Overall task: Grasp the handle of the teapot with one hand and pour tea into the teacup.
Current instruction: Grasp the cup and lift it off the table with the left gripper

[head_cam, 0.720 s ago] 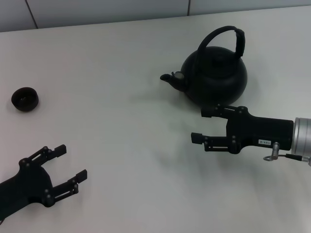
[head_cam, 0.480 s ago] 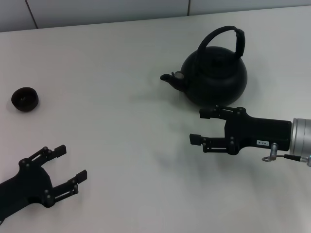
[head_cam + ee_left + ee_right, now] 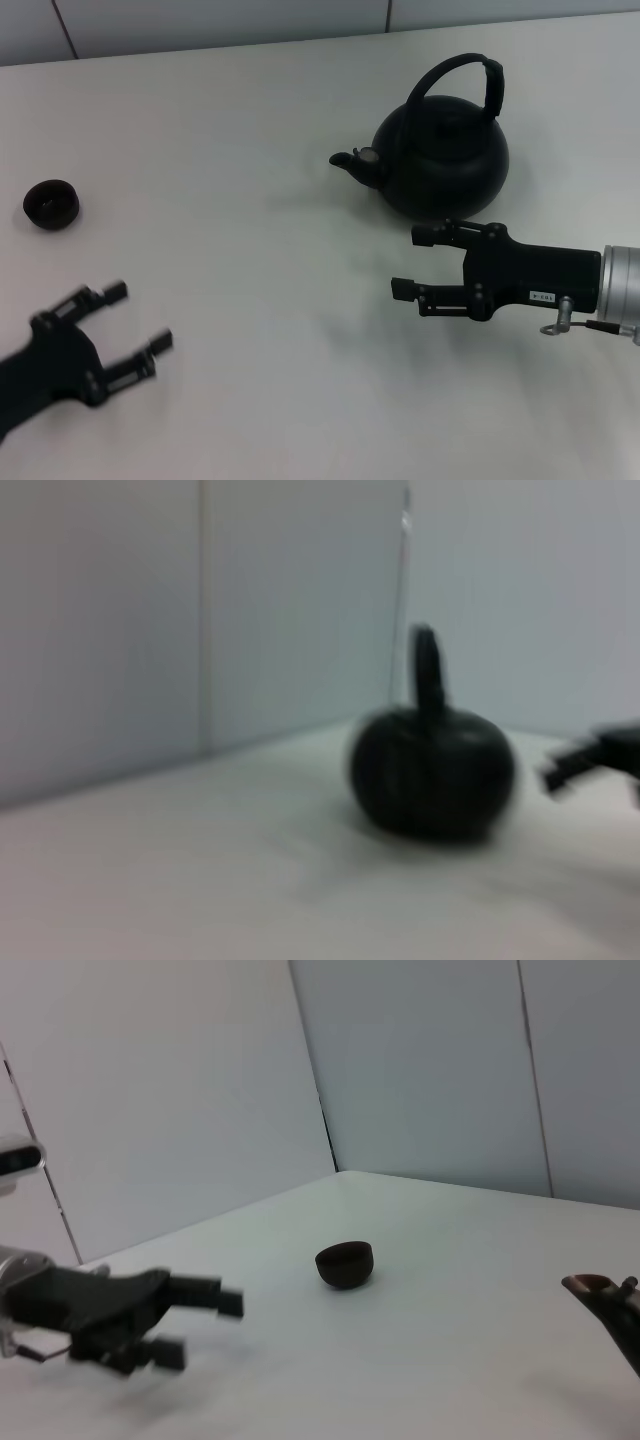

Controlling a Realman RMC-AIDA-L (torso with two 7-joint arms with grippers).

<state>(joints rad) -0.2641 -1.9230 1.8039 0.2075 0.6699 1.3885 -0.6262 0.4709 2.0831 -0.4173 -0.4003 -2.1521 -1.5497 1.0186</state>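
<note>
The matte-black teapot [image 3: 440, 160] stands at the back right of the table, its spout [image 3: 345, 160] pointing left. Its thin arched handle [image 3: 455, 65] stands upright, with a thicker sleeve on the right side. My right gripper [image 3: 410, 262] hovers just in front of the pot, open and empty, pointing left and apart from the pot. The tiny black teacup [image 3: 50, 203] sits far left. My left gripper [image 3: 140, 316] is open and empty at the near left, in front of the cup. The left wrist view shows the teapot [image 3: 432, 770]. The right wrist view shows the teacup [image 3: 344, 1263] and the left gripper [image 3: 195, 1320].
The white table [image 3: 250, 250] ends at a pale panelled wall [image 3: 220, 20] behind. A wide stretch of bare tabletop lies between cup and teapot.
My left gripper has shifted a little forward and to the left and is blurred by motion. The right gripper has hardly moved. Teapot and cup are where they were.
</note>
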